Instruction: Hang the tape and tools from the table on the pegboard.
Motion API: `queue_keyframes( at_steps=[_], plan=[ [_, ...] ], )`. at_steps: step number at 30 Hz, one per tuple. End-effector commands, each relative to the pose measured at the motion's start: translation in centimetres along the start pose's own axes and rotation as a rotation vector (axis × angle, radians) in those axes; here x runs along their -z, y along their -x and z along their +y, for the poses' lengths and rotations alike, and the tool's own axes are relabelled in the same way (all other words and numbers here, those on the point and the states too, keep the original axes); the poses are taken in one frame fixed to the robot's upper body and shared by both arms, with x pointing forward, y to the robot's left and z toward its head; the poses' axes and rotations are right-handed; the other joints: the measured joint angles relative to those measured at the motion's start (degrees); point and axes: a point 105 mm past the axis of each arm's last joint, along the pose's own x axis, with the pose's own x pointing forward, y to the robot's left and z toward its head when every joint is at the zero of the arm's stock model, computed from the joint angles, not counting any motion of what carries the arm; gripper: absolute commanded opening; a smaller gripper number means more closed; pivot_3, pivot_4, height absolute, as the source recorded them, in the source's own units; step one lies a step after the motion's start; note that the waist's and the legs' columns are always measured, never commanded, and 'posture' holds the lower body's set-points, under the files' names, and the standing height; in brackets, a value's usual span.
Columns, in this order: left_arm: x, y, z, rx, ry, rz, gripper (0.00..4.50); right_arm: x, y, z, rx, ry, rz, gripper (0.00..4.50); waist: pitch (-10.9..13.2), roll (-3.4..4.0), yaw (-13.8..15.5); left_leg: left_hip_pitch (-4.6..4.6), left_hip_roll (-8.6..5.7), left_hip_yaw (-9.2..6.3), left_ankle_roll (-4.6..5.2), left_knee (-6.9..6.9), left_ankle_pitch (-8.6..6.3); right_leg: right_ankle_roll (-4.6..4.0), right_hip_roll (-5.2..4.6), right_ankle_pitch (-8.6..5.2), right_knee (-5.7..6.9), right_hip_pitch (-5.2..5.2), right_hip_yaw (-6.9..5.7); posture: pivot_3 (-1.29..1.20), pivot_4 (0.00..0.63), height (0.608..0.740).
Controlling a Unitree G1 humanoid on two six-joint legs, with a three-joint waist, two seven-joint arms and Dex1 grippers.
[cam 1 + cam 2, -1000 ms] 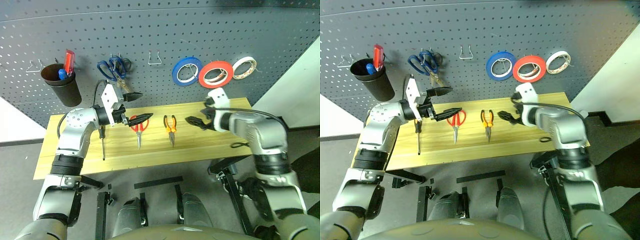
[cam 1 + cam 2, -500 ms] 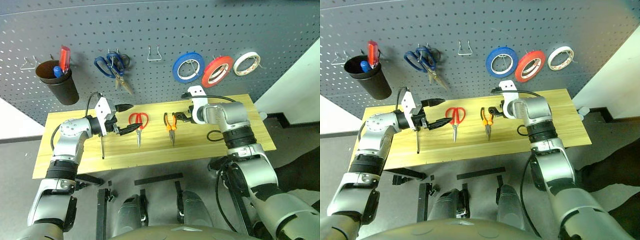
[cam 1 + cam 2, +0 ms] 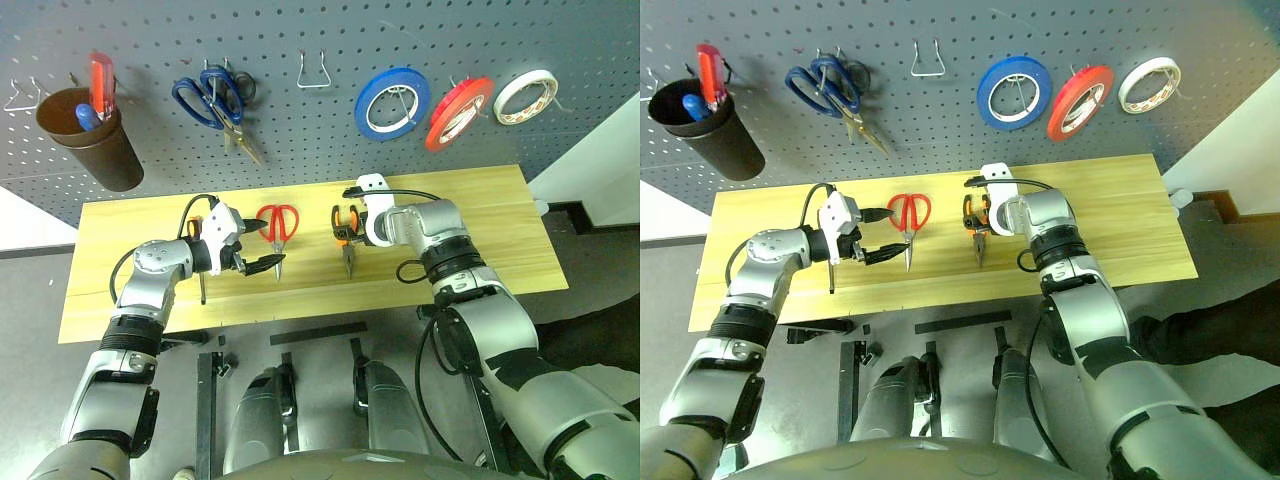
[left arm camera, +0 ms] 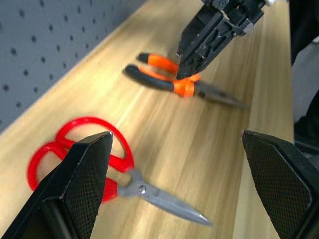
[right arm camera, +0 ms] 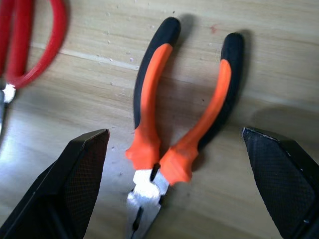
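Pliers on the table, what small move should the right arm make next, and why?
Probably lower the right gripper a little and close. Its open fingers already straddle the pliers, which lie flat on the table, ungrasped.

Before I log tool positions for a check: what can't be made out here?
- Small screwdriver: handle hidden behind left gripper, head views.
- Orange-and-black pliers: jaw tips cut off by the edge, right wrist view.
- Dark cup: contents mostly hidden by its wall.
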Motion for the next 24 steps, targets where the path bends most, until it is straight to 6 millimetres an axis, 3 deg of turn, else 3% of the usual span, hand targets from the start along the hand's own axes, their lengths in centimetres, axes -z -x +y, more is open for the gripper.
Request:
queue_keyframes(
  at_steps=[1,6,13,16,21,24],
  plan=[
    [-0.4,0.3,0.1,-0.019,-0.018,-0.012,4.35,-1.2,0.0,0.6,0.0,0.03,-0.032,4.48,0.2,0.02,0.3,-0.02,0.01,0.04,0.0,0.0,0.0,0.0,0.0,0.0,0.01,-0.05,0.0,0.04,0.415,0.732],
    [0.7,1.2,-0.3,-0.025,-0.011,0.026,4.35,-1.2,-0.6,1.3,-0.002,0.05,-0.025,4.48,0.4,0.13,0.5,-0.04,0.02,0.1,0.0,-0.01,0.0,0.0,-0.02,0.0,0.02,-0.09,0.0,0.04,0.411,0.732],
    [1.0,2.0,-0.1,-0.035,-0.016,0.045,4.35,0.5,-1.5,1.4,0.043,0.127,0.067,4.48,0.4,0.14,0.6,-0.04,0.03,0.12,0.0,-0.01,0.0,0.0,-0.04,0.0,0.02,-0.09,0.0,0.06,0.401,0.732],
    [1.0,2.2,0.1,-0.049,-0.018,0.048,4.35,1.0,-1.6,1.5,0.05,0.163,0.095,3.87,0.4,0.13,0.7,-0.04,0.03,0.12,-0.01,-0.01,0.01,0.0,-0.03,0.0,0.02,-0.09,0.0,0.07,0.391,0.732],
    [1.2,2.3,-0.1,-0.051,-0.014,0.043,4.35,1.4,-1.7,1.3,0.062,0.209,0.115,2.35,0.4,0.13,0.6,-0.04,0.03,0.14,-0.02,-0.01,0.01,0.0,-0.03,0.0,0.02,-0.09,0.0,0.07,0.382,0.732],
    [1.3,2.3,-0.1,-0.052,-0.013,0.04,4.35,1.4,-1.6,1.2,0.064,0.221,0.116,2.08,0.4,0.12,0.6,-0.03,0.04,0.13,-0.03,-0.01,0.02,0.0,-0.02,0.0,0.03,-0.09,0.0,0.07,0.375,0.732]
  ],
)
